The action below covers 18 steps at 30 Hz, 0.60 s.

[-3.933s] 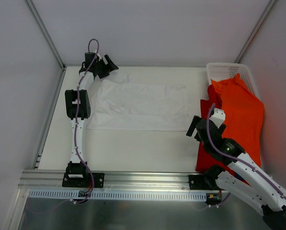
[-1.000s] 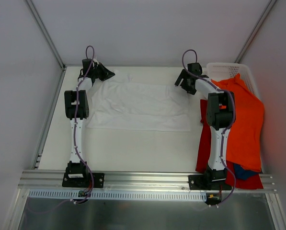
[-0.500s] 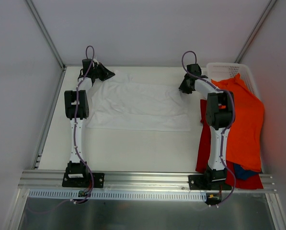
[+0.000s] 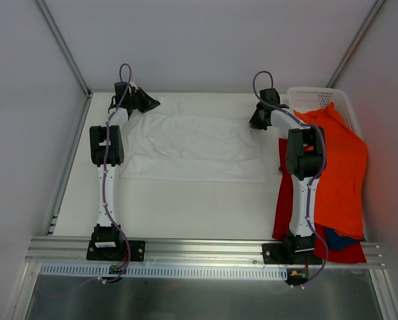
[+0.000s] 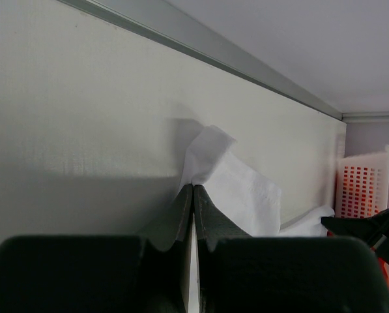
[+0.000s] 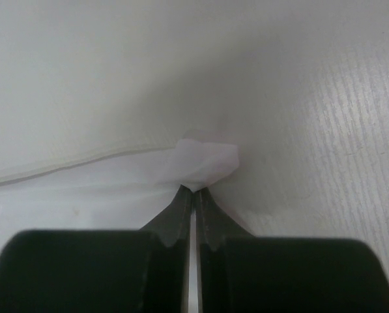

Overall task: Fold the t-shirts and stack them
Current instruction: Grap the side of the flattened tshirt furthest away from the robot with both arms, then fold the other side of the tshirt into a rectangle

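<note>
White shirt (image 4: 195, 147) spread flat on the table (image 4: 185, 207). Left gripper (image 5: 193, 194) is pinched tight on its far-left corner, and right gripper (image 6: 194, 193) on the far-right corner. Step: first fold. Next, probably: lift both corners evenly and draw them toward the near hem, tension matched.

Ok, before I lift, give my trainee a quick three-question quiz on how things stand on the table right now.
1. True or false: the left gripper is shut on a corner of the white t-shirt.
2. Which shirt does the right gripper pinch? A white, B orange, C red.
3. Fill in: the far end of the orange t-shirt drapes over the white mesh ____ in the far right corner.
Key: 1 true; 2 A; 3 basket.
</note>
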Each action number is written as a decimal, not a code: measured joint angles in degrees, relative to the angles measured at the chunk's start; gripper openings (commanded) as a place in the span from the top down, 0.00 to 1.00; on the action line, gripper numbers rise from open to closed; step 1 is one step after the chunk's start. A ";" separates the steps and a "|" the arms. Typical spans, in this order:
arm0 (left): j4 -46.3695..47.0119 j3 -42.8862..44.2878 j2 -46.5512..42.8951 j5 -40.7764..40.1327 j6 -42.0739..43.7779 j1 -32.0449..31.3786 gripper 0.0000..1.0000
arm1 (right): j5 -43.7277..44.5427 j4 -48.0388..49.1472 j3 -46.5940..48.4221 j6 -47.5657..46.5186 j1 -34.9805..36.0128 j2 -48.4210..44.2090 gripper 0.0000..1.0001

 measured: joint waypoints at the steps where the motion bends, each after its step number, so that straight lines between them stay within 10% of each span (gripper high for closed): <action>1: 0.00 0.00 0.00 0.02 0.02 0.00 1.00 | 0.00 0.00 0.00 -0.11 0.00 0.00 1.00; 18: 0.63 -9.57 -7.76 -1.11 4.72 -0.04 1.00 | 0.04 -3.15 1.42 -3.15 -0.17 0.00 1.00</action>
